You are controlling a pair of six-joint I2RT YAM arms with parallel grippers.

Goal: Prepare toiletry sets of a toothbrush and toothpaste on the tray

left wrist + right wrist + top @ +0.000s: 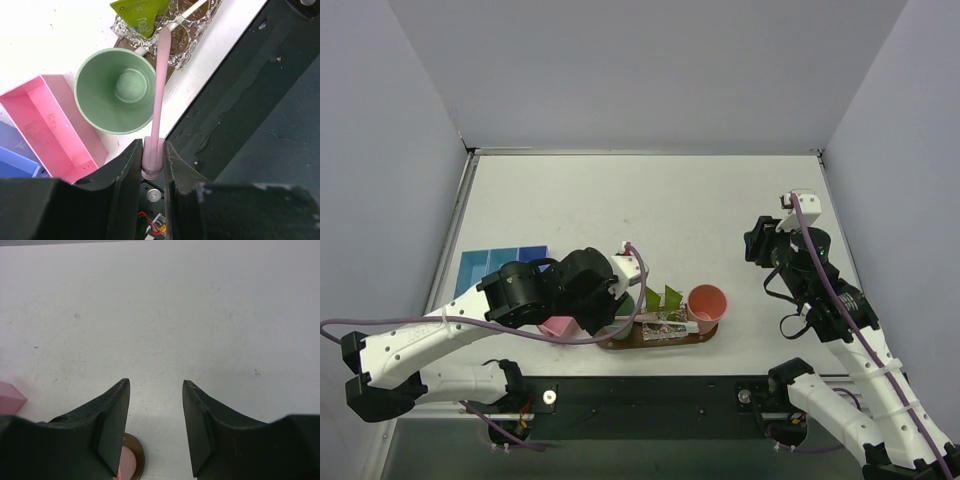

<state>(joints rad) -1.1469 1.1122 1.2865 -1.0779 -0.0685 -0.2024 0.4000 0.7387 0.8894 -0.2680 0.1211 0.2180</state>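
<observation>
In the left wrist view my left gripper (153,150) is shut on the thick end of the pink toothbrush (159,85). The brush runs past the rim of an empty green cup (116,90) to a shiny crinkled holder with two green toothpaste tubes (139,12). The cups stand on the brown wooden tray (702,336), near the table's front edge. A pink cup (707,303) stands at its right end. My right gripper (757,243) is open and empty over bare table (155,385), with the tray's end (138,456) just below it.
A pink bin (47,122) lies left of the green cup, with a blue bin (12,160) beyond it. The black front edge of the table (240,100) runs right beside the tray. Grey walls close in the table on three sides.
</observation>
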